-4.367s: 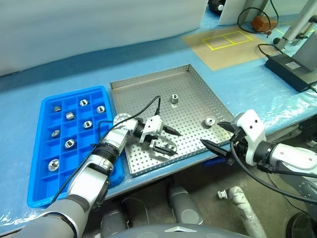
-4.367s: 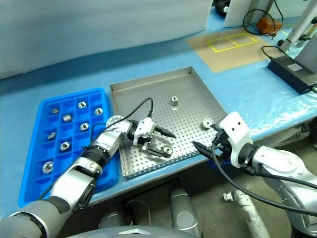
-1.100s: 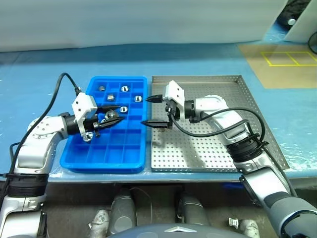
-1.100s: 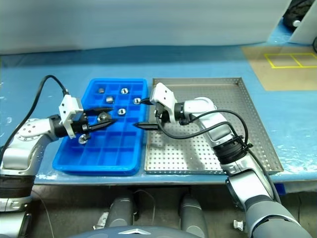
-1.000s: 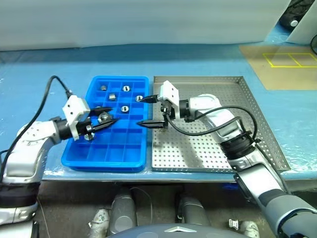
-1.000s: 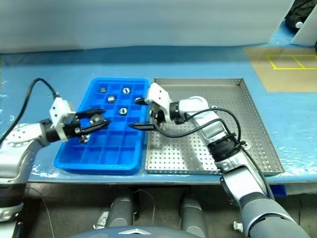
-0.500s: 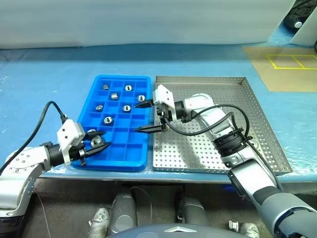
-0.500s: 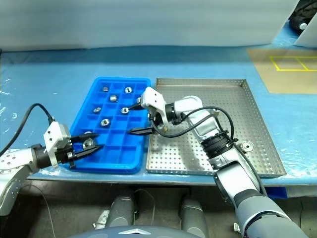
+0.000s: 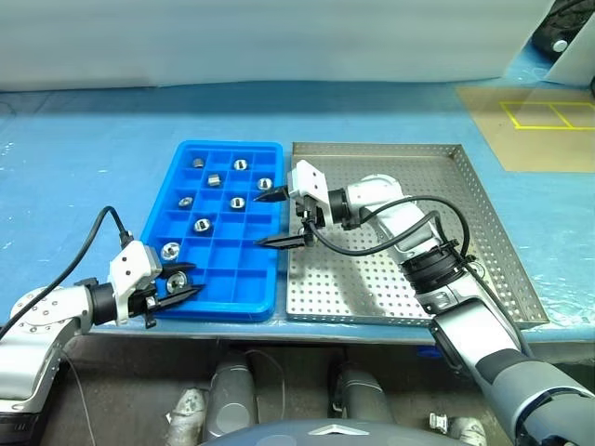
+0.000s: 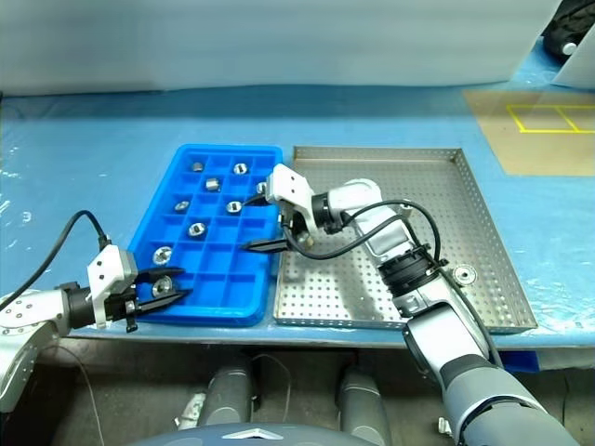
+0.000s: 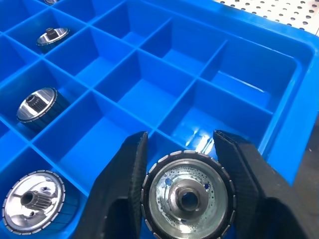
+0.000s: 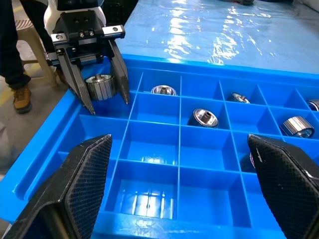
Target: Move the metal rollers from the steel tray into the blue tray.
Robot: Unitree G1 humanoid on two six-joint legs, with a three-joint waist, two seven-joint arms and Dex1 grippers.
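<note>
The blue tray [image 9: 156,223] lies left of the steel tray [image 9: 372,148], and several metal rollers [image 9: 202,224] sit in its far and left compartments. My left gripper [image 9: 195,279] hangs over the blue tray's near left corner compartment. It is opening around a flanged metal roller [image 11: 188,194], with one finger [image 11: 124,174] on each side. My right gripper [image 9: 270,219] stands wide open over the blue tray's right rim, nothing between its fingers [image 12: 84,174]. The right wrist view looks across the tray at the left gripper and its roller [image 12: 99,84].
Blue sheeting covers the table around both trays. A tan board with yellow tape marks [image 9: 544,113] lies at the far right. A black cable [image 9: 93,237] loops from my left wrist beside the blue tray. A person's leg and shoe [image 12: 20,94] stand beyond the table.
My left gripper carried the roller from the steel tray to the near left corner of the blue tray. The right gripper stayed open and moved to the blue tray's right rim.
</note>
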